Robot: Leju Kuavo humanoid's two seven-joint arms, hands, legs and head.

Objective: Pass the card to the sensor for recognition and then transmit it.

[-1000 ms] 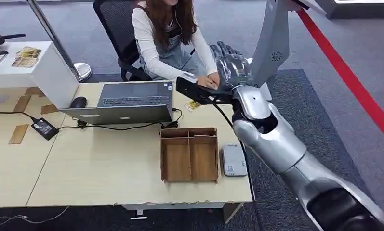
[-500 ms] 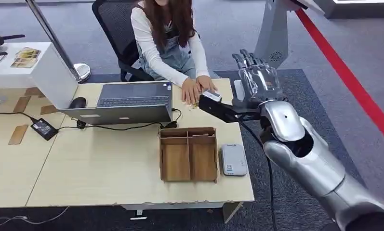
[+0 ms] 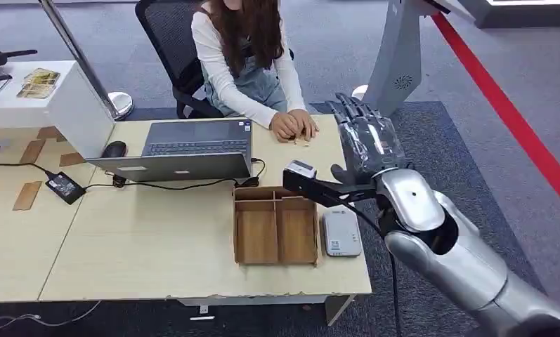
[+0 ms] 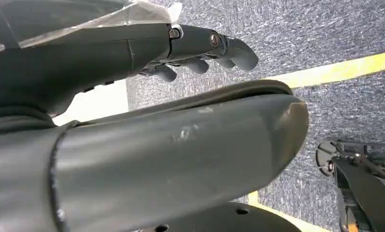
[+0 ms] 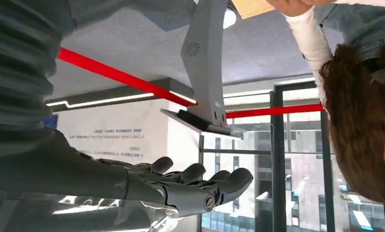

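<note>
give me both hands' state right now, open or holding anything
Left hand: open, holds nothing.
Right hand: open, fingers extended, holding nothing.

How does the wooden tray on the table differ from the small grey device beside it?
The wooden tray is brown, while the grey device is pale grey. The wooden tray is open on top and split into compartments; the grey device is a closed flat box. The wooden tray is clearly larger. Both lie flat on the table.

Small dark lines of print on the white wall panel (image 5: pixel 115 140) and a label on the grey sensor (image 3: pixel 341 233) are too small to read.
</note>
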